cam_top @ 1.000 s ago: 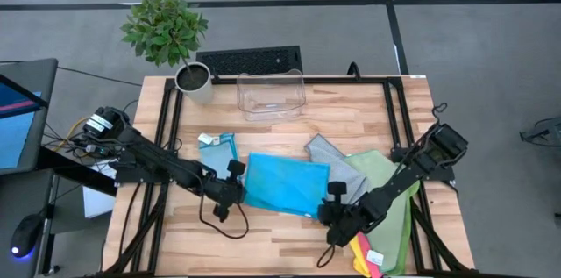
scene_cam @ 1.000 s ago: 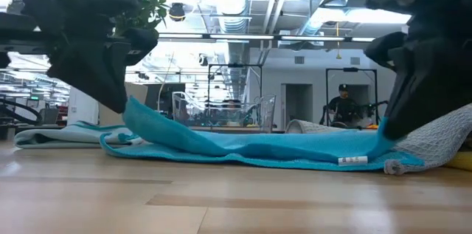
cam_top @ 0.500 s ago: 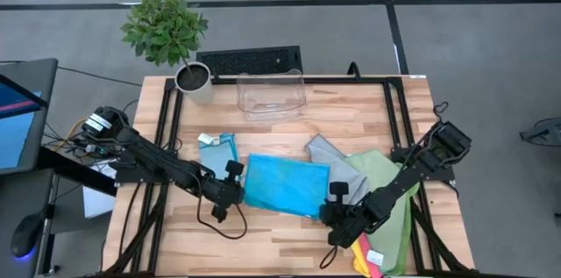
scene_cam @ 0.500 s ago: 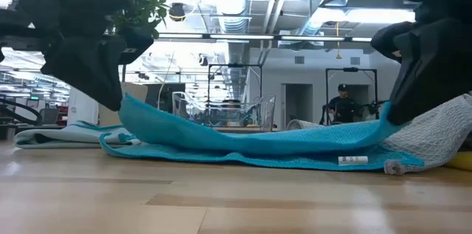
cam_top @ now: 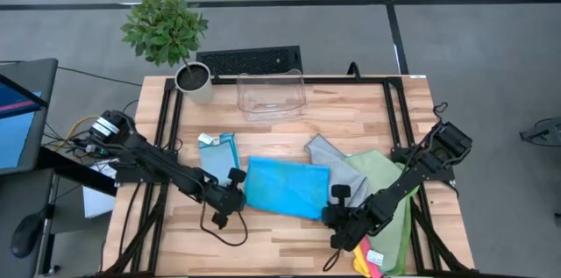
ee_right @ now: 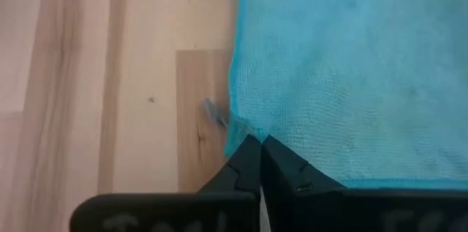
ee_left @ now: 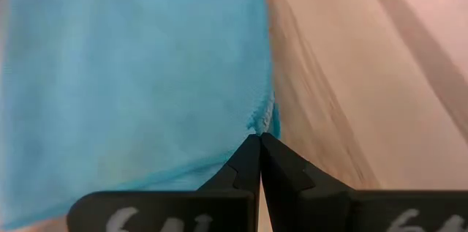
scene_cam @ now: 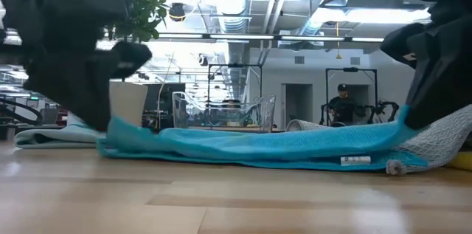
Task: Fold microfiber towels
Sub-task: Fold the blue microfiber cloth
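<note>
L gripper (cam_top: 230, 201) sits lower left of centre in high view, fingers (ee_left: 248, 160) pressed tight together w/ an edge of the teal towel (cam_top: 287, 187) pinched at the tips. In L wrist view the towel (ee_left: 131, 71) fills the left half of frame, blurred; how much cloth is betw. the tips is hard to make out.

R gripper (cam_top: 337, 212) is lower right of centre in high view, also closed, tips (ee_right: 247, 160) nipping the towel's corner (ee_right: 344, 71) at bottom centre of R wrist view. A small grey mark on the wood beside that corner is too vague to name.

Teal towel lies mid-table betw. both grippers, stretched low across the table (cam_top: 289, 133); in low view it spans centre frame (scene_cam: 251, 149), white tag (scene_cam: 355, 160) at lower right. Both arms show there only as dark masses cut off at the upper corners.

Left of it: a light blue towel (cam_top: 219, 148) w/ white tag. Right: grey towel (cam_top: 330, 155) and pale green towel (cam_top: 386, 181), partly under R arm. Yellow and pink towels (cam_top: 364, 252) at bottom edge, mostly hidden by the arm.

Clear bin (cam_top: 270, 94) upper centre, potted plant (cam_top: 166, 32) upper left, keyboard (cam_top: 248, 59) half behind the bin. A person (scene_cam: 341, 105), small and far off, centre right in low view.
</note>
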